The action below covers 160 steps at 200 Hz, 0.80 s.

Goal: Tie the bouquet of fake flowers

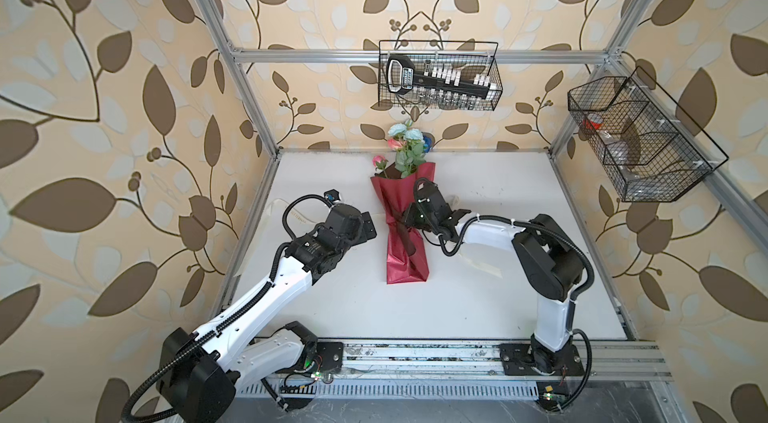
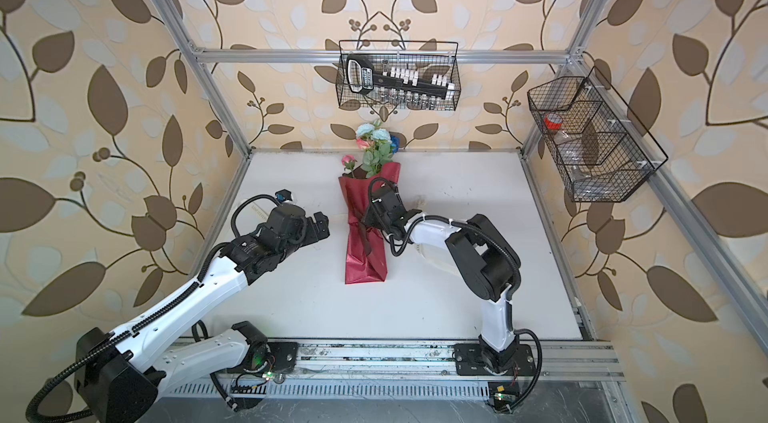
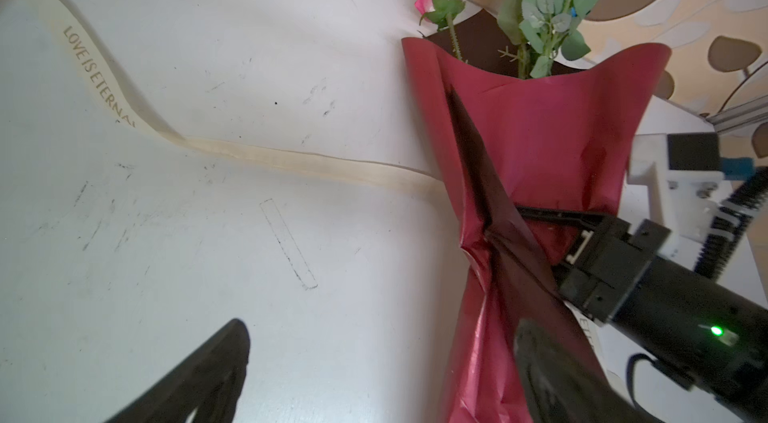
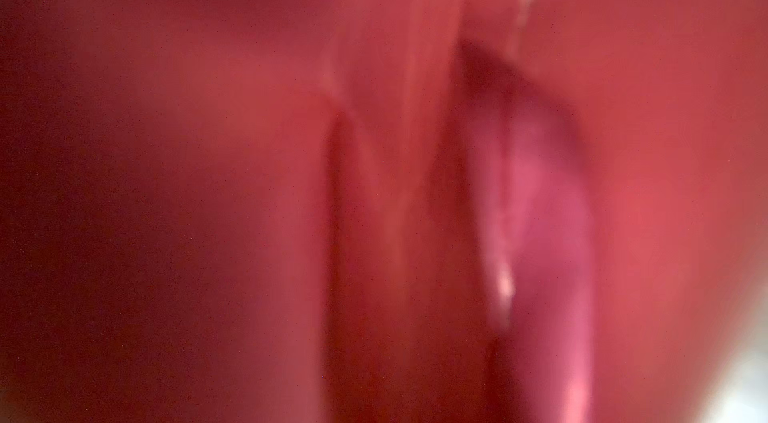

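On the far left the cream ribbon (image 3: 83, 55) is lying loose on the counter (image 1: 498, 296). It is running toward the bundle and slipping beneath it, which is likely putting it where it can be drawn up around the stems. Next along, the left gripper (image 1: 370, 226) is hovering just beside the wrapping. Its fingers (image 3: 208, 371) are spread as wide as they go and are holding nothing, probably so it is free to take up the ribbon. In the middle the bouquet of fake flowers (image 1: 405, 146) is lying along the counter with its blooms pointing at the back wall. Its stems are hiding inside the red wrapping sheet (image 1: 409, 258), which is flaring at the top and crumpling into a narrow waist. At that waist the right gripper (image 3: 530, 212) is reaching in from the right with its fingers closed tight. The tips are sinking into a fold of the sheet and seemingly pinching it, so the wrap is being kept gathered and the bundle steady. The right wrist view is showing only blurred red, so the exact hold is hard to confirm there. No knot is showing yet, so the tying looks to be only beginning.
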Motion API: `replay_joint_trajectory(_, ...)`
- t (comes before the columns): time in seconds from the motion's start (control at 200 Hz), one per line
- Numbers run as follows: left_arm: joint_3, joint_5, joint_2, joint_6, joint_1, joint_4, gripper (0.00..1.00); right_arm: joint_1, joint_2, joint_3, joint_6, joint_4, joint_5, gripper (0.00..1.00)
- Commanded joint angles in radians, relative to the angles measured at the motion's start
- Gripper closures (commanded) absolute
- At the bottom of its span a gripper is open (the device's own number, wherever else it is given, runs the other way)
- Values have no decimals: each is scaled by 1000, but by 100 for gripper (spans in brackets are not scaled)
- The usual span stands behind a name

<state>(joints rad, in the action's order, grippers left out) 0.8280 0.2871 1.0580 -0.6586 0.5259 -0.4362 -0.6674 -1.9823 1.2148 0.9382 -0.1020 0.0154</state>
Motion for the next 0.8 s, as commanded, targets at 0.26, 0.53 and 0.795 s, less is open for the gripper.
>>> replay_joint_trajectory(0.26, 4, -40, 60, -24, -14, 30, 1, 10, 47, -186, -13, 20, 32, 100)
replay_joint_trajectory(0.53, 16, -69, 96, -32, -17, 50, 1, 183, 183, -402, -54, -17, 11, 100)
replay_joint_trajectory(0.795, 30, -30, 115, -24, -26, 48, 1, 225, 263, -349, -113, 32, -43, 100)
